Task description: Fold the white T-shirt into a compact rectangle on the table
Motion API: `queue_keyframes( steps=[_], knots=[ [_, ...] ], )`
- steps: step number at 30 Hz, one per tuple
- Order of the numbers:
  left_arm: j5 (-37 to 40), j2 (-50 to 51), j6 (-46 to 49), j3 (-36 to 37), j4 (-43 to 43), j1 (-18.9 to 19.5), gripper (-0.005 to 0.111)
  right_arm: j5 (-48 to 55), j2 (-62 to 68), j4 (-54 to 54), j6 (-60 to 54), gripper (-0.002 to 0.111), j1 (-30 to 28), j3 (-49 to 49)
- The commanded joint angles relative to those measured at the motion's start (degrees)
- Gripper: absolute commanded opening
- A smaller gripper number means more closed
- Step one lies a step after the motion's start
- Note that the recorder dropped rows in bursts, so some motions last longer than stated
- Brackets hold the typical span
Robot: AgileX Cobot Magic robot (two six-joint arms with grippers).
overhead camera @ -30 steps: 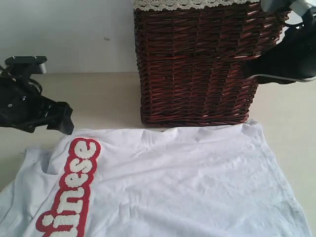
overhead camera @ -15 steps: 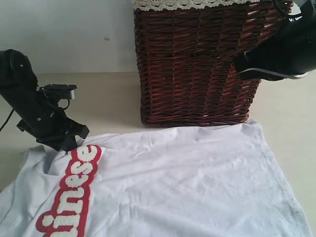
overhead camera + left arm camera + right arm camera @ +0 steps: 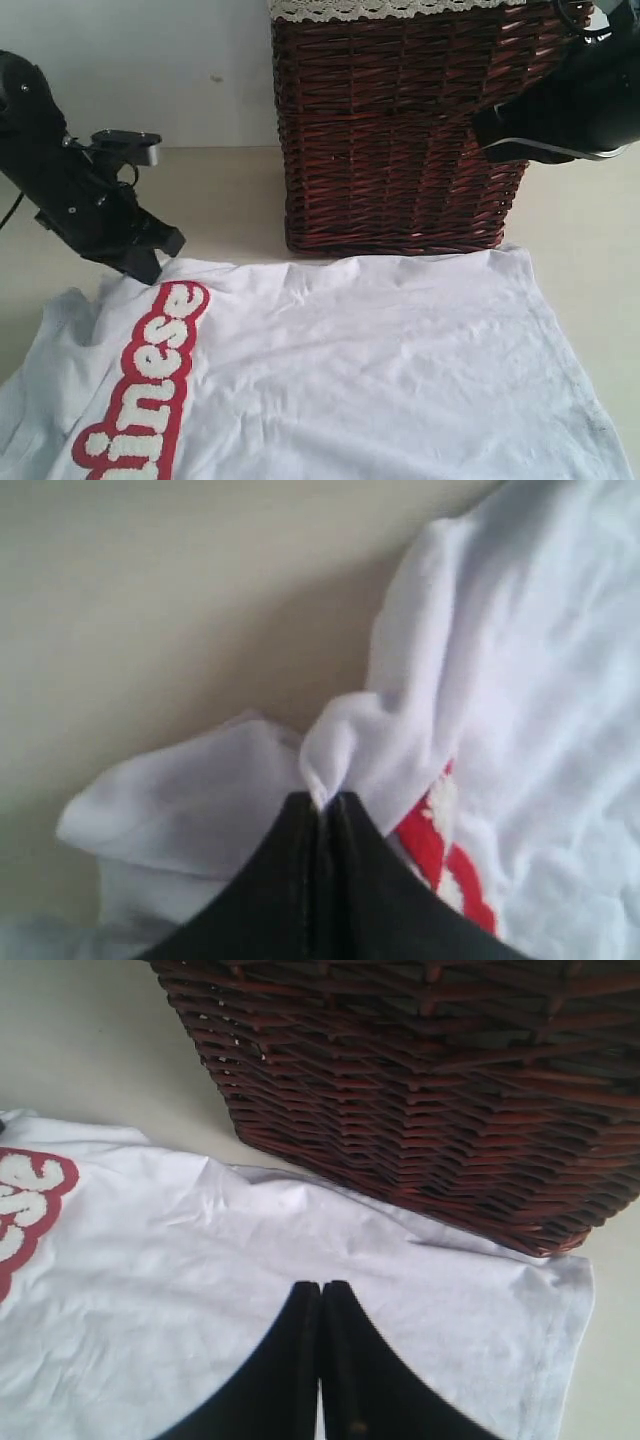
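Soft white cotton T-shirt (image 3: 380, 370) with fuzzy red-outlined lettering (image 3: 140, 380) lay spread and wrinkled on flat cream-beige table (image 3: 230, 200). At its far left corner, left black gripper (image 3: 322, 802) was pinched tight on small pucker of cloth. Thin bite (looked shallow) could slip out on lift, or drag shirt askew. Beyond, right black gripper (image 3: 320, 1290) was closed, empty, over far hem beside dark woven wicker basket (image 3: 400, 130) — careless sweep might knock it.

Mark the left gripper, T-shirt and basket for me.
left gripper (image 3: 322, 805), left wrist view, shut fingertips pinching cloth.
white T-shirt (image 3: 380, 360), exterior view, plain middle of fabric.
wicker basket (image 3: 390, 130), exterior view, front wall.
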Motion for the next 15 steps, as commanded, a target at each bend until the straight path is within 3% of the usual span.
queue_keyframes(
  steps=[1, 7, 11, 13, 15],
  knots=[
    [0.9, -3.2, -4.3, 1.0, 3.1, -9.2, 0.0, 0.0, -0.4, 0.4, -0.6, 0.0, -0.2, -0.5],
    [1.0, -3.6, -20.2, 6.3, 21.9, -24.3, 0.0, 0.2, -0.4, 0.4, -0.6, 0.0, -0.2, -0.5],
    [2.8, -3.6, -26.8, 10.4, 29.9, -31.0, 0.001, 0.4, -0.4, 0.4, -0.6, 0.0, -0.2, -0.5],
    [2.6, -3.6, -27.0, 12.4, 29.9, -33.4, 0.008, 0.6, -0.4, 0.4, -0.6, 0.0, -0.2, -0.5],
    [2.4, -3.6, -27.0, 13.5, 29.9, -35.1, 0.023, 0.8, -0.4, 0.4, -1.0, 0.0, -0.2, -0.5]
  ],
)
